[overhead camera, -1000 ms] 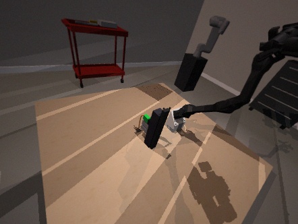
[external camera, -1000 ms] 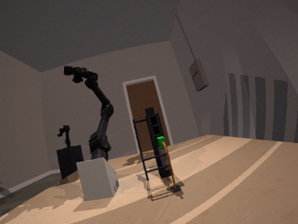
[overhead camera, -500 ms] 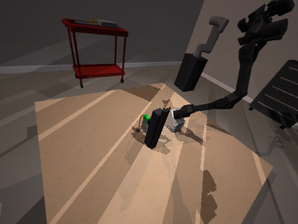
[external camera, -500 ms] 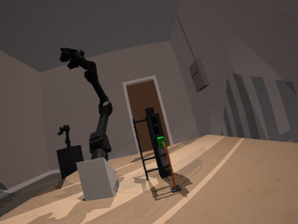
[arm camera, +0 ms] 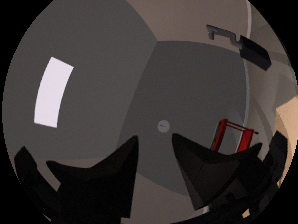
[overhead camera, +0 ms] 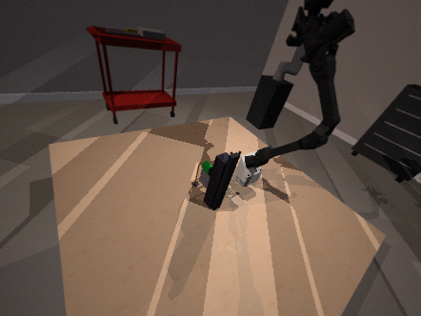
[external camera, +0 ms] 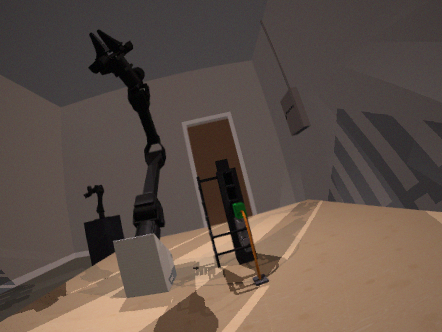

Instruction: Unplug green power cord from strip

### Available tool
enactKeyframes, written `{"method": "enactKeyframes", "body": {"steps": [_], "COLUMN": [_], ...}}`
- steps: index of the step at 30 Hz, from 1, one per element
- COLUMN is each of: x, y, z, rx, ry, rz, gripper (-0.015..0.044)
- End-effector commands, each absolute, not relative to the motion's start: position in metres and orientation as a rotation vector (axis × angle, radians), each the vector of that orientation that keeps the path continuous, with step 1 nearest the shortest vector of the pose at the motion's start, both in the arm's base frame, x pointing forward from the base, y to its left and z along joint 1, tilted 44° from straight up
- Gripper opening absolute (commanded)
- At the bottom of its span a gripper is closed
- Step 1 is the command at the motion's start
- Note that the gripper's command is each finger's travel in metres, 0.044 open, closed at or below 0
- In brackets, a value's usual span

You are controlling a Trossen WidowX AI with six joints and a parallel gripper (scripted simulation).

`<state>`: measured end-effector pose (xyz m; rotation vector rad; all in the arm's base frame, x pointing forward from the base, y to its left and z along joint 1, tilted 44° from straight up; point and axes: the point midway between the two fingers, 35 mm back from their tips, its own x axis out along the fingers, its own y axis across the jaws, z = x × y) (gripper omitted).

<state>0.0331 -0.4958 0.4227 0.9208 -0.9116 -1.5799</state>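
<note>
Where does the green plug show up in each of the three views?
Top: green plug just left of centre, behind the upright black power strip.
Exterior: green plug centre, on the strip's face.
Wrist: not in view.
Shared landmark: the black strip, in top and exterior views.

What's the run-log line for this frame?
arm: raised high, far from strip | gripper: part-closed, empty | green plug: seated in upright power strip | unplug: not done
</note>
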Motion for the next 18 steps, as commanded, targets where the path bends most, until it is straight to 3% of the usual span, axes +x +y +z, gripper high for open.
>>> {"method": "enactKeyframes", "body": {"steps": [1,9,18], "x": [0.083,0.172,0.239], "y": [-0.503,-0.478,-0.424], "z": [0.364,0.267,0.186], "rx": [1.018,1.153,1.258], "ry": [-0.631,-0.145,0.242], "rz": [-1.567,-1.461,-1.347], "gripper": [0.016,0.016,0.016]}}
